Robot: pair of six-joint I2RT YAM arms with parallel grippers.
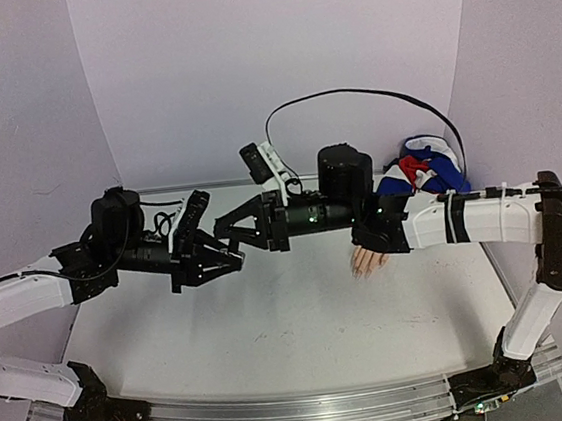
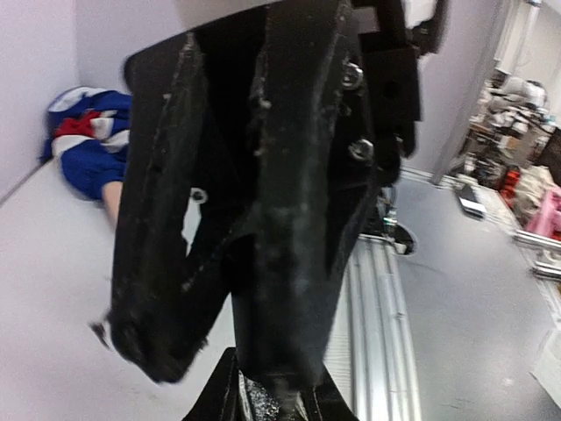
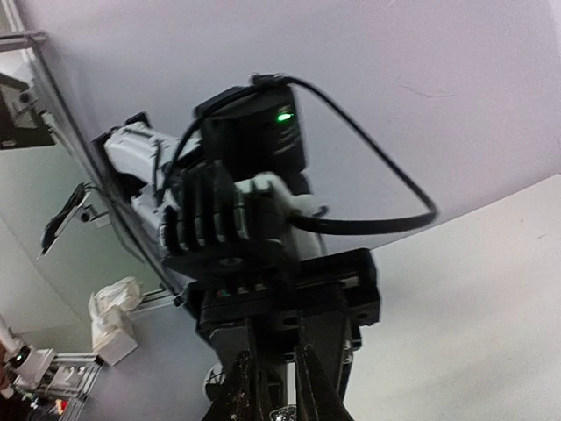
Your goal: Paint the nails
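Note:
The pale mannequin hand point(image 1: 370, 259) lies on the white table at the right, under my right arm, fingers toward the near edge; its nails are too small to make out. Its blue, white and red sleeve point(image 1: 422, 167) point(image 2: 88, 145) bunches against the back wall. My two grippers meet tip to tip above the table's left middle. My left gripper point(image 1: 236, 259) point(image 2: 272, 405) is shut on a small glittery bottle point(image 2: 250, 399). My right gripper point(image 1: 223, 235) point(image 3: 280, 405) comes from the right and is shut on the bottle's top point(image 3: 291, 414), most of which is hidden behind black fingers point(image 2: 280, 263).
An aluminium rail point(image 1: 302, 409) point(image 2: 377, 307) runs along the near table edge. Lilac walls close in the back and both sides. A black cable point(image 1: 370, 96) arcs over my right arm. The left wrist and gripper take up the middle of the right wrist view.

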